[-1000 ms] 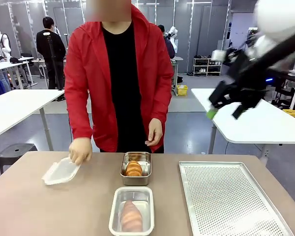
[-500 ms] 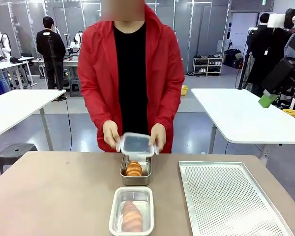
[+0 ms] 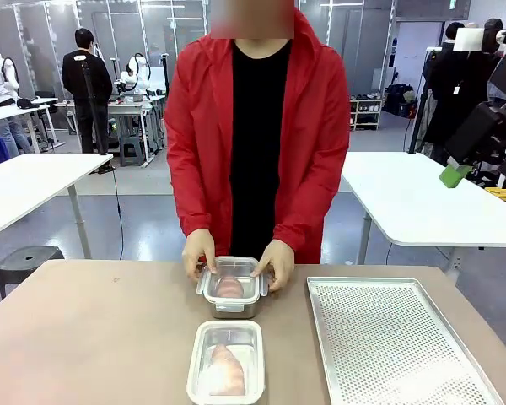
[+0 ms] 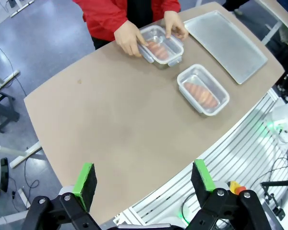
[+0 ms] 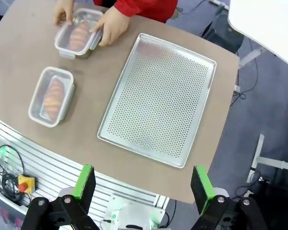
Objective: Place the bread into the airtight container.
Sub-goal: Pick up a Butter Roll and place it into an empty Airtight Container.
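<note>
Left wrist view: the left gripper (image 4: 144, 179) is high above the table, its green-padded fingers (image 4: 85, 179) spread wide with nothing between them. Right wrist view: the right gripper (image 5: 141, 184) is likewise raised well above the table, fingers (image 5: 200, 183) spread apart and empty; in the front view the right gripper (image 3: 481, 143) sits at the upper right edge, one green pad visible, and its spacing cannot be told from there. Below both grippers lies a bare brown table (image 3: 93, 337). On it, toward the right side, rests a perforated metal tray (image 5: 161, 98), empty. Near the robot's edge stands a closed clear airtight container (image 3: 226, 361) holding a long bread roll. Just beyond it stands a second airtight container (image 3: 232, 287) with bread (image 3: 229, 288) visible inside under a clear lid (image 4: 159, 40); the person's left hand (image 3: 275, 263) and right hand (image 3: 199, 254) rest on the lid's two sides. The person wears a red jacket (image 3: 312, 126) over a black top. The room behind is a large hall with a grey floor, white tables (image 3: 422, 202), a black stool (image 3: 25, 263) and other people standing farther back. No readable writing or brand marks can be made out on the containers or tray.
</note>
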You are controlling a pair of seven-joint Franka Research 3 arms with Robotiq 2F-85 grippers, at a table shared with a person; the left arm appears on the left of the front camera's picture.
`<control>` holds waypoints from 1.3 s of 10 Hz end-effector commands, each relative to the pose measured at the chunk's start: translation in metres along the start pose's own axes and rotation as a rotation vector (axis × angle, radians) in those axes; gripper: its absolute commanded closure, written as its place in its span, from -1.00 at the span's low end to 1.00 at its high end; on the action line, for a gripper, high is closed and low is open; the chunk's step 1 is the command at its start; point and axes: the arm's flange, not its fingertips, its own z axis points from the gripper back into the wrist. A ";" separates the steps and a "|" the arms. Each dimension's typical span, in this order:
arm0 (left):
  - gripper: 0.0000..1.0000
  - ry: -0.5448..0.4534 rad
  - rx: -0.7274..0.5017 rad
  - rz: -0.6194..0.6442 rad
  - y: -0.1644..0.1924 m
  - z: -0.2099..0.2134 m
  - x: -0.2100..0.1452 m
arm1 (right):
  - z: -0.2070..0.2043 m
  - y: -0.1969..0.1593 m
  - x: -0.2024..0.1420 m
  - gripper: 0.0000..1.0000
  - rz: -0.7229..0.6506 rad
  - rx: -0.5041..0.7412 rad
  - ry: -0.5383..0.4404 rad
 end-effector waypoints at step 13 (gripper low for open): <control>-1.00 -0.005 -0.013 -0.011 -0.001 0.001 0.002 | 0.000 -0.002 0.001 -1.00 0.004 0.005 -0.006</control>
